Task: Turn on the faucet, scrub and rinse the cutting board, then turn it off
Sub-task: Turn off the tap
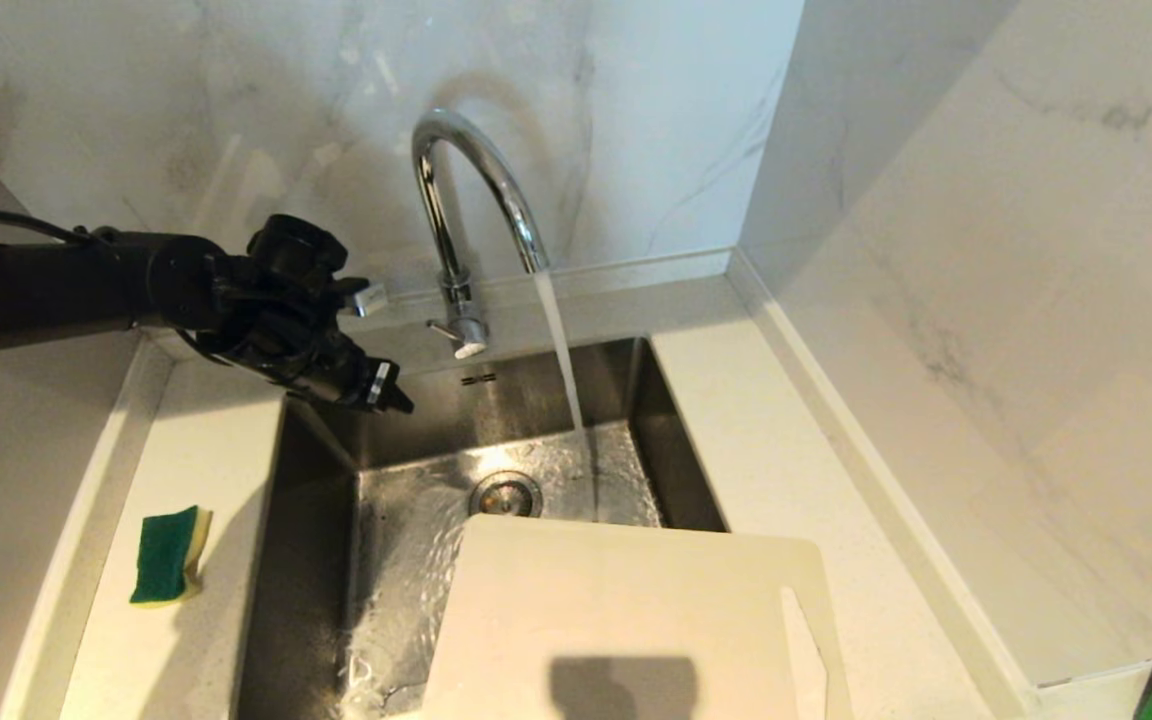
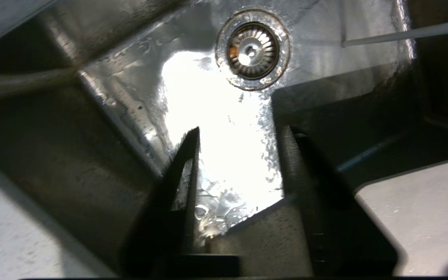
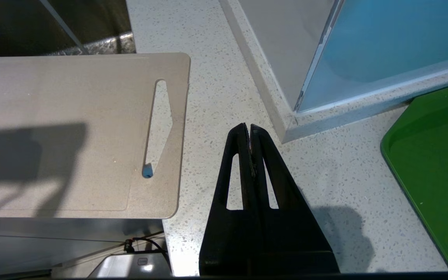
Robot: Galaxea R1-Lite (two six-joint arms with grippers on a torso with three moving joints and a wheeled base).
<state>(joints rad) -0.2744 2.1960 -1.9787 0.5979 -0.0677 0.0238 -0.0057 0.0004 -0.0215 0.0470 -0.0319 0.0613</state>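
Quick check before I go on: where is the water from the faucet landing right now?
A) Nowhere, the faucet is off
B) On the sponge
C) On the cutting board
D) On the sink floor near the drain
D: the stream from the faucet hits the bare floor of the sink beside the drain, beyond the far edge of the cutting board.

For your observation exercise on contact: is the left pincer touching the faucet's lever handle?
Apart. The head view shows the left pincer over the sink's back left corner, with bare steel between it and the faucet's lever handle.
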